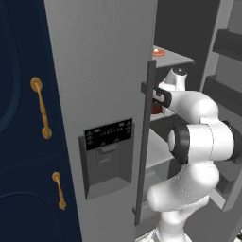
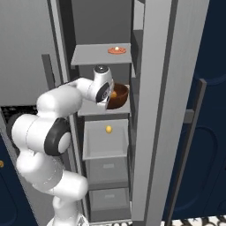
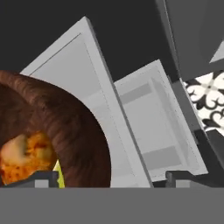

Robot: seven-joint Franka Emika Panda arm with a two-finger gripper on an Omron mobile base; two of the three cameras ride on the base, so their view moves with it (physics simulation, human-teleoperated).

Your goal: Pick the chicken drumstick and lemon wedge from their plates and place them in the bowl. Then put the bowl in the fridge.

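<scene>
The fridge (image 1: 108, 85) stands open, and my arm reaches in to its middle shelf (image 2: 95, 110). On that shelf sits the dark reddish-brown bowl (image 2: 121, 99) (image 3: 78, 127), also glimpsed past the door handle (image 1: 156, 108). The orange-brown chicken drumstick (image 3: 26, 157) (image 2: 114, 94) lies inside it, with a yellow sliver of the lemon wedge (image 3: 59, 176) beside it. My gripper (image 3: 111, 177) (image 2: 107, 100) is open. Its fingertips stand far apart astride the bowl's near wall, one inside and one outside, neither touching it. The plates are out of view.
A small orange dish (image 2: 117, 50) (image 1: 158, 52) rests on the shelf above. Below the bowl's shelf a grey drawer (image 2: 106, 145) holds a small yellow ball (image 2: 108, 129). The fridge doors flank my arm closely. Navy cabinets with gold handles (image 1: 40, 108) stand to the left.
</scene>
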